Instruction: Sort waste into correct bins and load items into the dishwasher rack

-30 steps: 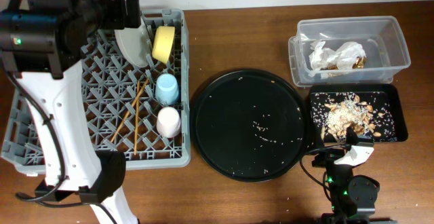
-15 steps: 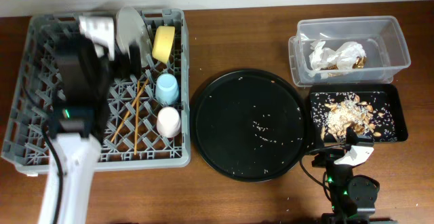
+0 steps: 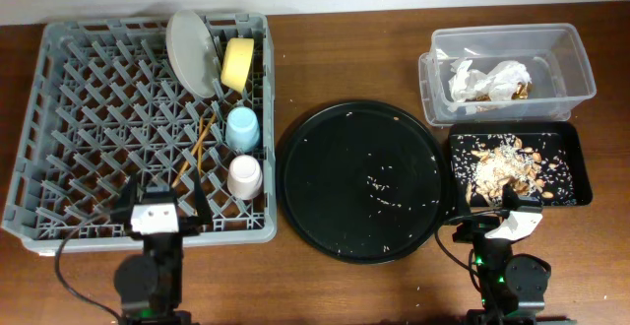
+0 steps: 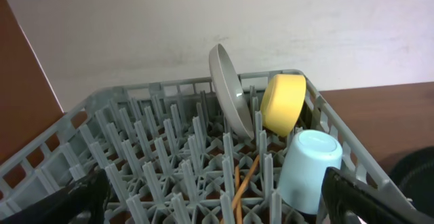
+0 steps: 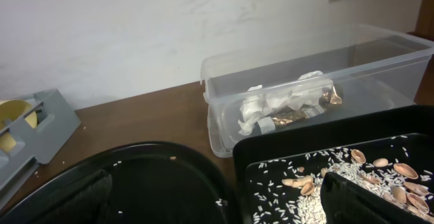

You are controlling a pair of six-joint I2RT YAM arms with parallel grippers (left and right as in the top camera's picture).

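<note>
The grey rack [image 3: 59, 89] holds the upright plate [image 3: 189, 39], yellow bowl [image 3: 237, 62], blue cup [image 3: 242, 128], pale pink cup [image 3: 244, 177] and chopsticks [image 3: 197, 158]. My left gripper [image 3: 157, 212] is open and empty at the rack's front edge; its view shows the plate [image 4: 229, 91], bowl [image 4: 283, 103], blue cup [image 4: 308, 170] and chopsticks [image 4: 244, 180]. The clear tub [image 3: 566, 69] holds the napkin [image 3: 492, 77] and wrapper [image 3: 520, 90]. The black tray [image 3: 576, 167] holds food scraps [image 3: 507, 167]. My right gripper [image 3: 507, 217] is open and empty at its front edge.
The large round black tray [image 3: 359, 179] lies between rack and bins, with scattered rice grains on it. It also shows in the right wrist view [image 5: 135, 176], beside the tub [image 5: 380, 68] and the black tray [image 5: 285, 149].
My left arm has pulled back from the plate at the rack's far side to the rack's front edge. The plate stays upright in the rack. The right arm has not moved.
</note>
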